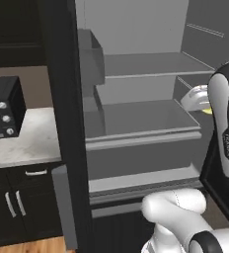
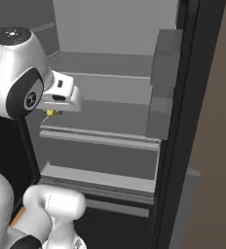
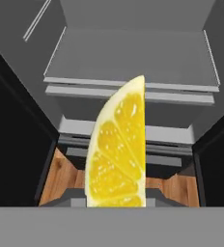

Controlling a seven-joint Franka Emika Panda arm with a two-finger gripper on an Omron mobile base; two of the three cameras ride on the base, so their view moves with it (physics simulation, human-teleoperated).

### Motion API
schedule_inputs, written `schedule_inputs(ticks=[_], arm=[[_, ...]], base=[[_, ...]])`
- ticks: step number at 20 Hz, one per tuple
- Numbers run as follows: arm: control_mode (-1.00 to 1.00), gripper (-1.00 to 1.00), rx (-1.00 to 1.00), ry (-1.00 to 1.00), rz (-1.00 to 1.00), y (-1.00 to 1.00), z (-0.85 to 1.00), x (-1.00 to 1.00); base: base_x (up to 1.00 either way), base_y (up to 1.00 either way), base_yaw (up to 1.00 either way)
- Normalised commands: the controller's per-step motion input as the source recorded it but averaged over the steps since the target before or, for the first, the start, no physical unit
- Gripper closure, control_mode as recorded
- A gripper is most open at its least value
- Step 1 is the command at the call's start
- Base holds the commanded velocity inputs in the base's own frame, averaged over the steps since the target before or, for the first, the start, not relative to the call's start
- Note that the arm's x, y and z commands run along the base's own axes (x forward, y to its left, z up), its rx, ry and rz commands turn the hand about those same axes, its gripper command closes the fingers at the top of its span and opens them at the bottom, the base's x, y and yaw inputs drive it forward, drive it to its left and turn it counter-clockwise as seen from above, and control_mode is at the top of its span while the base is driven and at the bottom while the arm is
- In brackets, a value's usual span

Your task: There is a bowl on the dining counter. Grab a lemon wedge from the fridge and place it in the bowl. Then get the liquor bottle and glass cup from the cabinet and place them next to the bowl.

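one lemon wedge (image 3: 118, 149) upright, clamped between both fingers (image 3: 155, 194), before open fridge (image 3: 133, 58)

This is a home kitchen. A tall black fridge (image 1: 136, 113) stands open at twelve o'clock, its pale grey shelves stepped one above another and door bins on the inner side of its open door (image 2: 163, 82). At nine o'clock a pale marble countertop (image 1: 22, 143) runs along the wall, carrying a black toaster oven (image 1: 3, 106) with round knobs on its front. Beneath it sit low black cabinets (image 1: 18, 207) with short silver handles. Warm wooden floor (image 3: 65, 178) shows under the fridge front in the hand view and at the foot of the cabinets. A lemon wedge (image 3: 119, 149), cut face bright yellow, hangs before the shelves.
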Motion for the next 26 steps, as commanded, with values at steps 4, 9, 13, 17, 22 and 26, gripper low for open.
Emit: schedule_inputs(ticks=[4,9,13,17,22,26], arm=[[1.00,1.00,0.00,0.00,0.00,0.00,0.00,0.00],[1.00,1.00,0.00,0.00,0.00,0.00,0.00,0.00],[1.00,1.00,0.00,0.00,0.00,0.00,0.00,0.00],[1.00,1.00,0.00,0.00,0.00,0.00,0.00,0.00],[1.00,1.00,0.00,0.00,0.00,0.00,0.00,0.00],[1.00,1.00,0.00,0.00,0.00,0.00,0.00,0.00]], base=[[-1.00,0.30,0.00],[-1.00,0.42,0.41],[-0.96,0.34,0.80],[-0.86,0.29,0.84],[-0.89,0.29,0.83],[-0.75,0.28,0.82]])
